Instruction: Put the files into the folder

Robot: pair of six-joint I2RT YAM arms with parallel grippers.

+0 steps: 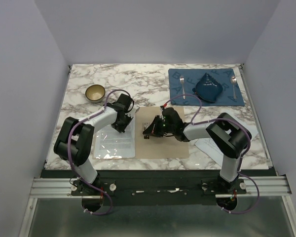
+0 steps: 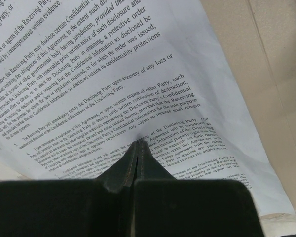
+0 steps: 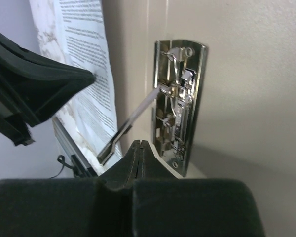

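The tan folder (image 1: 163,145) lies open and flat at the table's middle. Its metal clip (image 3: 180,108) has the lever (image 3: 130,123) raised. White printed files (image 1: 116,143) lie on the folder's left half. My left gripper (image 2: 139,142) is shut, its tips pressing down on the top sheet (image 2: 113,74). My right gripper (image 3: 140,143) is shut and empty, its tips just short of the clip's near end, beside the lever. The left gripper (image 3: 44,84) shows in the right wrist view, touching the paper (image 3: 86,54).
A blue placemat (image 1: 185,96) with a fork, a spoon and a folded blue cloth (image 1: 208,87) lies at the back right. A small bowl (image 1: 94,93) stands at the back left. Another white sheet (image 1: 207,146) lies under the right arm.
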